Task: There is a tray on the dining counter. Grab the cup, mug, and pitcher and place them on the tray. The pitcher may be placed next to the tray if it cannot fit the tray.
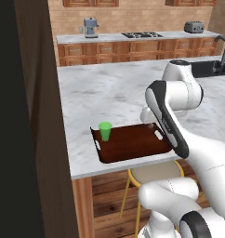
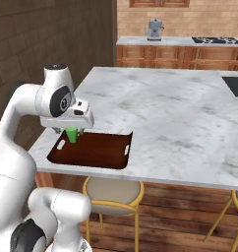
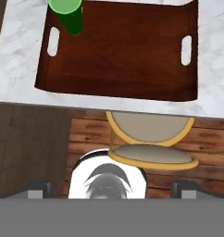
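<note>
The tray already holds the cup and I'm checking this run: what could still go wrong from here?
The cup stands in a corner of the tray, near one slot handle; a careless pass by the open gripper could tip it. The tray lies close to the dining counter edge above a stool; a shove might slide it off.

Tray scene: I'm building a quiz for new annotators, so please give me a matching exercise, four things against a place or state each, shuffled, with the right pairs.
Things:
1. cup
2. tray
3. stool
4. claw

Places or states:
A. under the counter's edge, below the tray
B. open, holding nothing
C. upright near one end of the tray
D. at the counter's near edge, beside the wall-side corner

Pairs: 1-C, 2-D, 3-A, 4-B
</note>
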